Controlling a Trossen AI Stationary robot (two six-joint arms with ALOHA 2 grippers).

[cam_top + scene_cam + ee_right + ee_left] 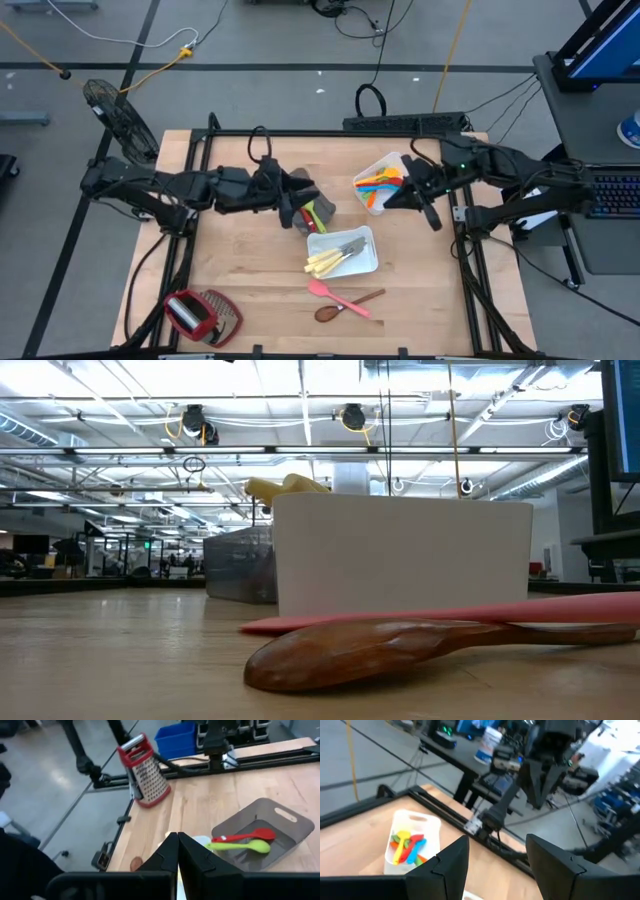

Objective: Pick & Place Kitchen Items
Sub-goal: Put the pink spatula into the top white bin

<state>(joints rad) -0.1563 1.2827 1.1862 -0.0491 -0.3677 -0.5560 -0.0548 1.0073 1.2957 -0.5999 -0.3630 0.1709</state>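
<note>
From my screen: grey bin (262, 840) mid-frame holds a red spoon (244, 836) and green spoon (239, 847). The upper white tray (385, 166) has colourful utensils (381, 186); the centre tray (366, 262) has pale-handled knives (327, 262). Pink spatula (337, 296) and wooden spoon (342, 306) lie lower centre. Left gripper (496, 862) is apart, empty; right gripper (177, 851) is pinched together. Left arm partly hides the bin from above.

Overhead sees the whole table (250, 260); the low camera sits close behind the wooden spoon (400, 650), shown in both.
</note>
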